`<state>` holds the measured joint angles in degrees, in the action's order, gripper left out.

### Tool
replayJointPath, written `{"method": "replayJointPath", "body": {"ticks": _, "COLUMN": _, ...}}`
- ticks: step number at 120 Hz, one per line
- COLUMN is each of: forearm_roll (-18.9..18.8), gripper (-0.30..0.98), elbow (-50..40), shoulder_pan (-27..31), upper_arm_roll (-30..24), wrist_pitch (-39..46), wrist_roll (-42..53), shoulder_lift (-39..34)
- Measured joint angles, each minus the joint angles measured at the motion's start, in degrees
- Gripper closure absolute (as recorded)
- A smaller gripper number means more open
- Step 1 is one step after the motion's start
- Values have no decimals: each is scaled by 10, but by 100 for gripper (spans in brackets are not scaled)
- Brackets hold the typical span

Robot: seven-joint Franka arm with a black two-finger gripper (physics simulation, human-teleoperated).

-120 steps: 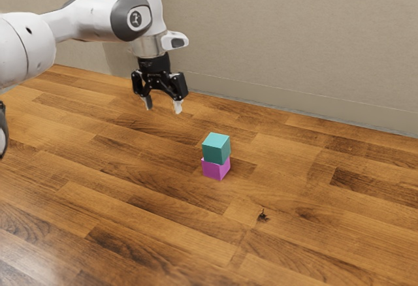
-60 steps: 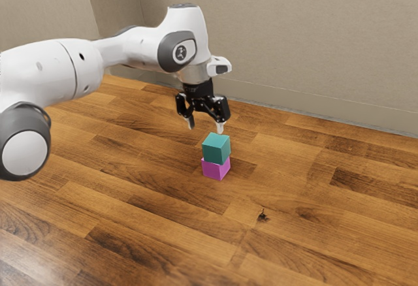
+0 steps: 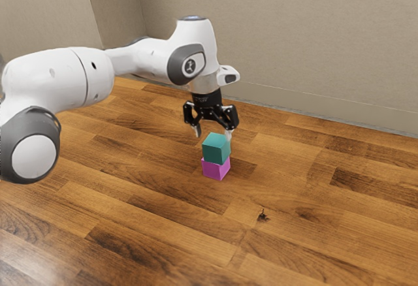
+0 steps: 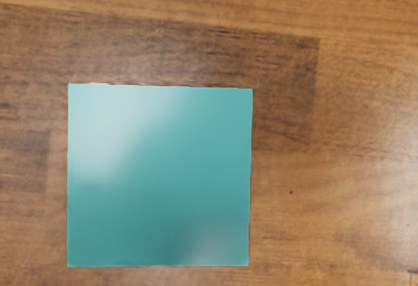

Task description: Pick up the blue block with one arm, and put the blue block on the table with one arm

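While poised over the blue block (image 3: 216,150), hold the fingers (image 3: 197,131) wide apart.

Point the gripper (image 3: 212,134) downward, with the fingertips near the blue block's top: one toward the exterior view's left, the other by the far corner toward the exterior view's right. Cannot tell about contact with the block's sides. See the blue block, teal in tone and level, just under the gap between the fingers, stacked on a magenta block (image 3: 215,170) standing on the wooden table (image 3: 307,175). In the wrist view, see the square top face beneath the gripper, with a thin pink sliver along one edge. Well apart from the fingers, toward the exterior view's lower right, make out a small dark mark (image 3: 262,216) in the wood.
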<state>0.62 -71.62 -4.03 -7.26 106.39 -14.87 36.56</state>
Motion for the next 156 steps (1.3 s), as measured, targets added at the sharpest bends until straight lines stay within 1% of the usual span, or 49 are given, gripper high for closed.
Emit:
{"method": "replayJointPath", "body": {"ticks": 42, "forearm_roll": -6, "gripper": 0, "elbow": 5, "shoulder_pan": 6, "upper_arm_roll": -3, "wrist_pitch": 14, "wrist_roll": -7, "shoulder_lift": 23}}
{"method": "replayJointPath", "body": {"ticks": 87, "forearm_roll": -29, "gripper": 0, "elbow": 11, "shoulder_pan": 9, "upper_arm_roll": -17, "wrist_pitch": 14, "wrist_roll": 3, "shoulder_lift": 35}}
{"method": "replayJointPath", "body": {"ticks": 130, "forearm_roll": -31, "gripper": 0, "elbow": 47, "shoulder_pan": 14, "upper_arm_roll": -22, "wrist_pitch": 6, "wrist_roll": 14, "shoulder_lift": 71}}
{"method": "replayJointPath", "body": {"ticks": 156, "forearm_roll": -31, "gripper": 5, "elbow": 49, "shoulder_pan": 17, "upper_arm_roll": -22, "wrist_pitch": 4, "wrist_roll": 26, "shoulder_lift": 74}}
